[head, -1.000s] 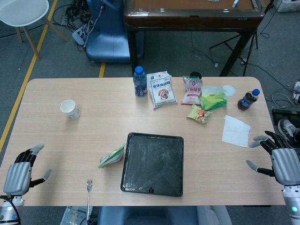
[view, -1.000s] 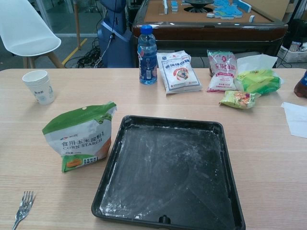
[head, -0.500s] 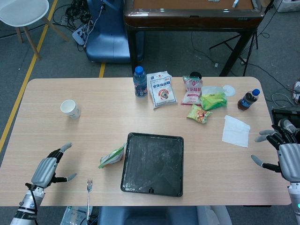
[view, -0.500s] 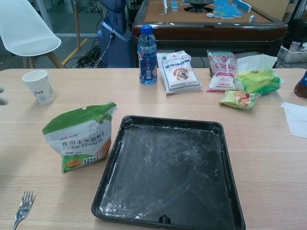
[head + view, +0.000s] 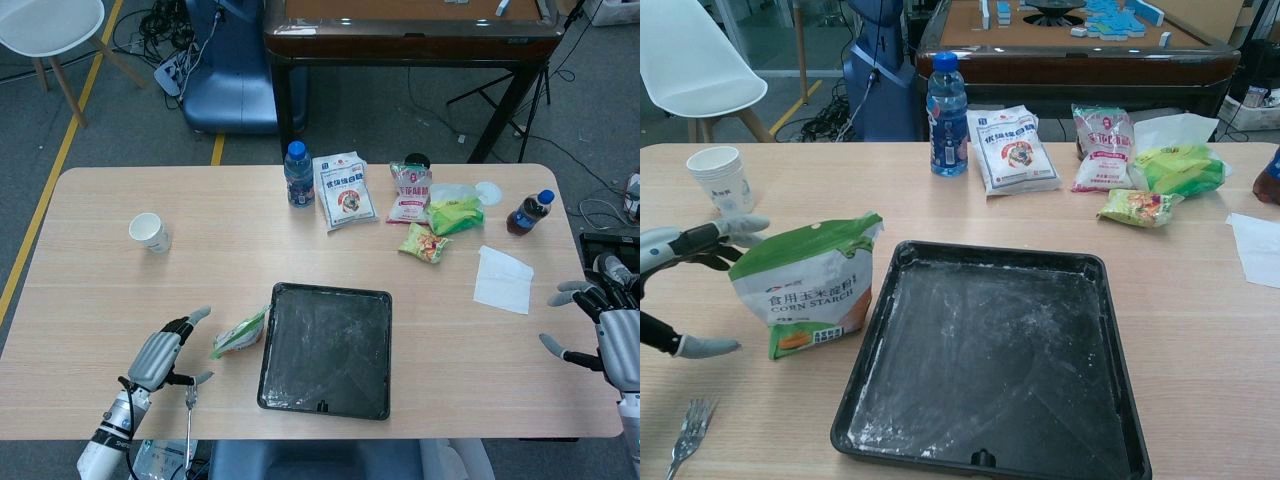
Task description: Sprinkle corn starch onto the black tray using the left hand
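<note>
Left hand has moved beside the corn starch bag, fingers spread.

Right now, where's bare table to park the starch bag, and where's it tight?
Bare: the stretch between the paper cup and the water bottle, and right of the black tray below the napkin. Tight: the back row of packets, and around the corn starch bag, with the left hand and fork close.

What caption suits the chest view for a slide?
Open left hand reaches beside the corn starch bag, left of the dusted black tray.
</note>
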